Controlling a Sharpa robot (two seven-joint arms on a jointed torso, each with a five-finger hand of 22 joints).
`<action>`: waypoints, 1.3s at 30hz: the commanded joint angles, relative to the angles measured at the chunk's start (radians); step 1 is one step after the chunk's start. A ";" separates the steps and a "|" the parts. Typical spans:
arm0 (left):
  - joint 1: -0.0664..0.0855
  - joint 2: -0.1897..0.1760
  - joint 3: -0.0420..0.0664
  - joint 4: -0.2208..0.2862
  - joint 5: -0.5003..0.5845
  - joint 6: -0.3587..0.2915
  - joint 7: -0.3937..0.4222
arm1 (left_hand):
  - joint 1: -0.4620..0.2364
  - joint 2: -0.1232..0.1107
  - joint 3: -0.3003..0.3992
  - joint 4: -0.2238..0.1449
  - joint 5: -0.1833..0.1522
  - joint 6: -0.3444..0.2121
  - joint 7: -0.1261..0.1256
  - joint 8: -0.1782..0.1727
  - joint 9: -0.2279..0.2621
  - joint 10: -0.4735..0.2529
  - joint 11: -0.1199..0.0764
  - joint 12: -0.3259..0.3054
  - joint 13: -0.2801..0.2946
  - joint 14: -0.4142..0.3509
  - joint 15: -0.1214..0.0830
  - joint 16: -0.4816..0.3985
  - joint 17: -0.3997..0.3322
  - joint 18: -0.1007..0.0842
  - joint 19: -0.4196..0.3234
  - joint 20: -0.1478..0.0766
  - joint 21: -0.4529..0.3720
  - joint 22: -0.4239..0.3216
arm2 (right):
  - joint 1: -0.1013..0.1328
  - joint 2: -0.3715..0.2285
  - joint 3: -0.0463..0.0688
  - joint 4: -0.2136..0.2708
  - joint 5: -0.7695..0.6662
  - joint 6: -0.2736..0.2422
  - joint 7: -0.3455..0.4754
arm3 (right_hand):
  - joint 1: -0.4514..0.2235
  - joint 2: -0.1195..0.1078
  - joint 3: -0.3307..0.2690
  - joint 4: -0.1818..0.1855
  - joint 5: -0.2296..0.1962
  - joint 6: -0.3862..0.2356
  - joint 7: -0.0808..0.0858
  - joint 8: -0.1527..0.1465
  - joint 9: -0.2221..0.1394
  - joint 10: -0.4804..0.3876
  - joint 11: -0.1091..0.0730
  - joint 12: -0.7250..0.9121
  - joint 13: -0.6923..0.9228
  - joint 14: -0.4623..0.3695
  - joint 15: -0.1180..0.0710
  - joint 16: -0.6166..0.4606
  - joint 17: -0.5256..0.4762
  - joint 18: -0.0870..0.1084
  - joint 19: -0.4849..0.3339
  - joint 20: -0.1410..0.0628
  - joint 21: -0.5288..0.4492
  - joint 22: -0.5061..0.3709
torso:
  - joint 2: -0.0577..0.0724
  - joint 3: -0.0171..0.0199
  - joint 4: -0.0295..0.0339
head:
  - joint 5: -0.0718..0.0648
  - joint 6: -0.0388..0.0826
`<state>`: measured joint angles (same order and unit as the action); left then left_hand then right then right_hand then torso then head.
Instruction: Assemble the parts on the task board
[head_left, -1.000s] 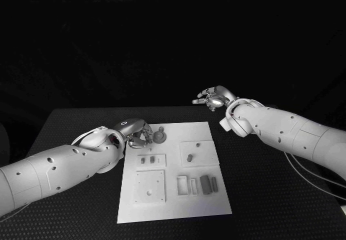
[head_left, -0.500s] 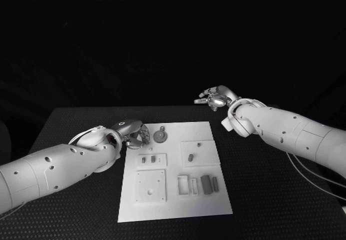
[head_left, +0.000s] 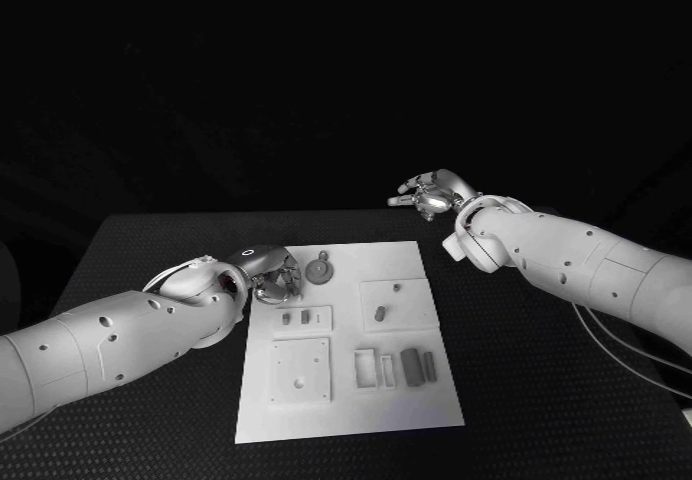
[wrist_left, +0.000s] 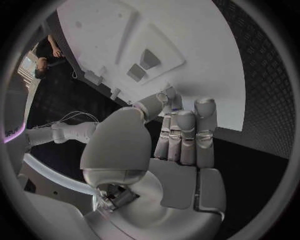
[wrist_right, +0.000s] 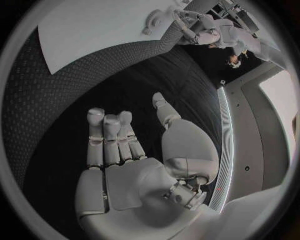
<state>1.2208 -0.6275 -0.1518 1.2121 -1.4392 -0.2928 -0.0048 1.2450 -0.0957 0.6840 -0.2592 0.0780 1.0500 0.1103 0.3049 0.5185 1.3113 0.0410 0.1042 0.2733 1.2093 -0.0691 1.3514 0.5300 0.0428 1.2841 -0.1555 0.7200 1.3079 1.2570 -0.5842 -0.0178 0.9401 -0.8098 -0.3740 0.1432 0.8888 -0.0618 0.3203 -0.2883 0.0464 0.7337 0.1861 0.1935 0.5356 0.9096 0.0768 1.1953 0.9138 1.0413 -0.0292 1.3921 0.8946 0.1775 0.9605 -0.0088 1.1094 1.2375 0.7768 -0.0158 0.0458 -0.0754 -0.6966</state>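
Note:
The white task board (head_left: 404, 262) lies in the middle of the black table. A grey round part (head_left: 320, 270) with a short stem lies near its far left corner. My left hand (head_left: 264, 277) hovers at the board's left edge beside that part, a little apart from it. In the left wrist view its fingers (wrist_left: 185, 135) are curled against the thumb and most likely hold a small part, with the board (wrist_left: 200, 55) beyond them. My right hand (head_left: 428, 196) is raised beyond the board's far right corner. Its fingers (wrist_right: 109, 137) are spread and hold nothing.
Nearer on the board lie a small plate with two grey pegs (head_left: 303, 320), a square plate with one grey part (head_left: 381, 314), a plate with holes (head_left: 300, 372) and two dark bars (head_left: 418, 367) beside white slots. Black table surrounds the board.
My left hand has moved slightly down and sideways, still beside the round part, which stays where it was. The right hand has barely moved.

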 joint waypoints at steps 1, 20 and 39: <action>-0.002 0.000 0.001 0.009 -0.007 0.017 0.000 | -0.004 0.004 0.007 0.000 0.002 0.007 -0.001 0.003 0.001 0.007 -0.001 0.002 0.002 0.003 -0.003 -0.004 -0.001 0.110 -0.002 -0.010 -0.001 0.016 | 0.000 0.001 0.001 0.002 -0.005 0.011 0.009 | -0.010 0.002 -0.004 0.000 0.001 0.001 0.006 0.006 -0.001 -0.005 0.002 0.005 -0.001 -0.005 -0.001 0.007 -0.001 0.084 0.000 -0.006 -0.002 -0.001 | 0.000 0.0000 0.0005 | -0.001 -0.001; -0.003 0.000 0.000 0.015 -0.009 0.037 -0.002 | -0.005 0.004 0.008 -0.001 0.002 0.007 -0.001 0.003 0.001 0.007 -0.001 0.001 0.002 0.002 -0.003 -0.004 -0.002 0.110 -0.003 -0.010 -0.001 0.016 | 0.000 0.002 0.001 0.002 -0.005 0.011 0.009 | -0.011 0.002 -0.004 0.000 0.001 0.001 0.006 0.006 -0.001 -0.006 0.002 0.006 -0.002 -0.005 -0.001 0.007 -0.002 0.084 0.000 -0.006 -0.002 -0.001 | 0.000 -0.0005 0.0009 | -0.004 -0.004; -0.006 0.013 -0.010 0.012 -0.015 0.070 -0.003 | -0.006 0.005 0.008 -0.002 0.002 0.005 0.000 0.002 0.001 0.006 0.000 -0.002 0.003 0.000 -0.003 -0.005 -0.003 0.108 -0.006 -0.010 -0.003 0.017 | 0.000 0.002 0.001 0.001 -0.006 0.011 0.008 | -0.011 0.003 -0.004 0.000 0.001 0.001 0.006 0.006 -0.001 -0.006 0.002 0.006 -0.003 -0.005 -0.001 0.007 -0.002 0.084 0.000 -0.006 -0.002 -0.001 | 0.000 0.0001 0.0002 | -0.009 -0.011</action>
<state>1.2176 -0.6170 -0.1594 1.2179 -1.4467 -0.2624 -0.0138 1.2443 -0.0978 0.6881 -0.2599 0.0763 1.0492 0.1111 0.3075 0.5192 1.3116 0.0413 0.1013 0.2755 1.2068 -0.0667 1.3513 0.5284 0.0427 1.2820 -0.1571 0.7200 1.3074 1.2569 -0.5828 -0.0178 0.9405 -0.8098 -0.3738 0.1433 0.8888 -0.0618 0.3203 -0.2883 0.0464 0.7365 0.1845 0.1935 0.5359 0.9096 0.0768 1.1953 0.9130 1.0419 -0.0285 1.3962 0.8938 0.1775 0.9604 -0.0088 1.1095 1.2377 0.7765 -0.0162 0.0462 -0.0834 -0.7064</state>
